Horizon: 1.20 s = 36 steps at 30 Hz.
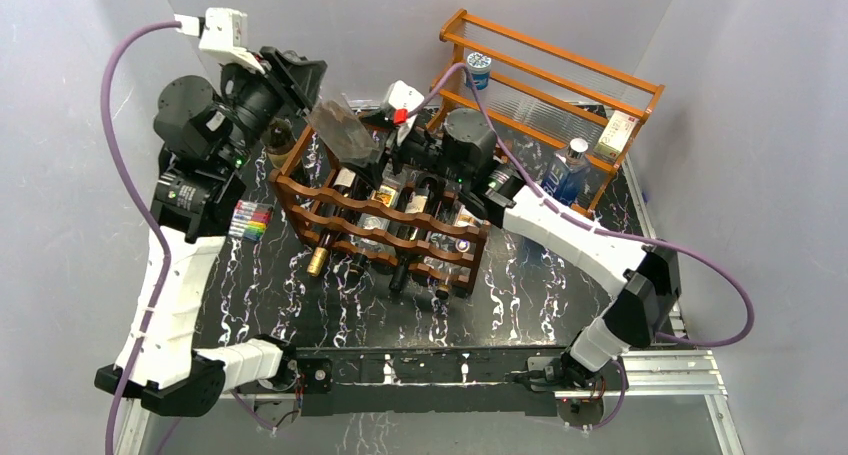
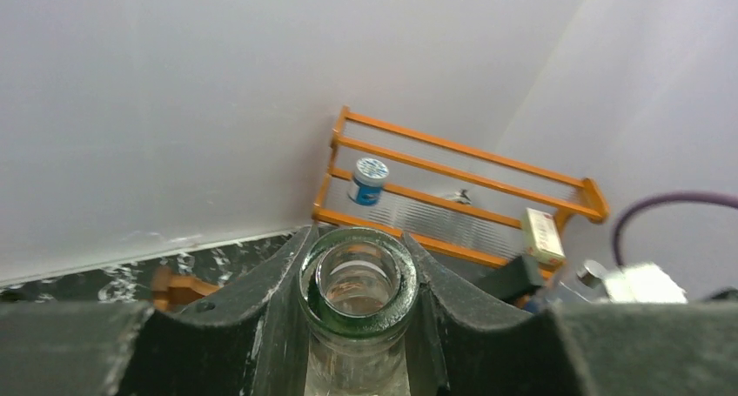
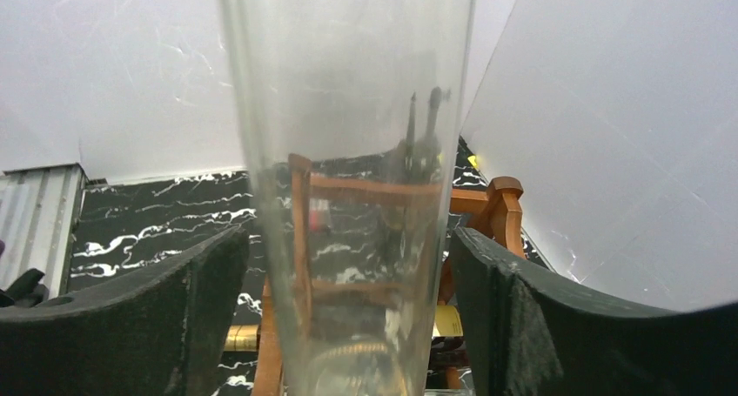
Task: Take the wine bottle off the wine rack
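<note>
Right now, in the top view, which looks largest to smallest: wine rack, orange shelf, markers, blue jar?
1. wine rack and orange shelf: they look alike, so no ranking between them.
2. markers
3. blue jar

No legible text in any view.

- Small can [image 2: 369,180] on orange shelf [image 2: 452,144]: blue and white print, characters too small to read.
- Box [image 2: 541,235] at the shelf's 3 o'clock end: red-edged label, blurred.
- Racked bottles [image 1: 322,255] in the wine rack [image 1: 372,237]: labels present, lettering unresolved.
- Marker pack [image 1: 250,218] on the desk [image 1: 520,295], at 9 o'clock from the rack: nothing readable.
</note>
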Each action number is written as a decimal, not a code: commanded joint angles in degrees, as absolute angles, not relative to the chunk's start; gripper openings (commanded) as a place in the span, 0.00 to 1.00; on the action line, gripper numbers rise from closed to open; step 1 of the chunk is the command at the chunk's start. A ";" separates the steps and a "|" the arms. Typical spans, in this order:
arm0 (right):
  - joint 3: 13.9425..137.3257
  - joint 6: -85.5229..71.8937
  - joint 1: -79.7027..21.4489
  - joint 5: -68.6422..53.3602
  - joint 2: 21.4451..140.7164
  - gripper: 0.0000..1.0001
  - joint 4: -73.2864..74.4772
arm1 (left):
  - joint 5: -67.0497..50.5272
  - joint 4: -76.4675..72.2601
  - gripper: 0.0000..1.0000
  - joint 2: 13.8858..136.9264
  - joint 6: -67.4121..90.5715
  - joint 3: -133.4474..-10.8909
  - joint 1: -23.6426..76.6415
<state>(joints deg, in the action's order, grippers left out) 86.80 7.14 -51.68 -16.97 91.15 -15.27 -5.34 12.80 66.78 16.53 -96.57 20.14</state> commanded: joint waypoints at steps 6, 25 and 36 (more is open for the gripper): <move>80.54 11.01 -51.99 -12.22 80.72 0.98 -19.90 | 11.93 27.45 0.00 70.28 3.84 -117.60 20.17; 81.66 2.43 -52.03 -11.57 76.48 0.98 -3.01 | 46.88 18.28 0.00 63.55 -14.87 -92.08 18.29; 76.95 0.59 -52.01 -14.19 73.87 0.98 -4.46 | 22.46 16.05 0.00 64.82 5.04 -80.92 -9.30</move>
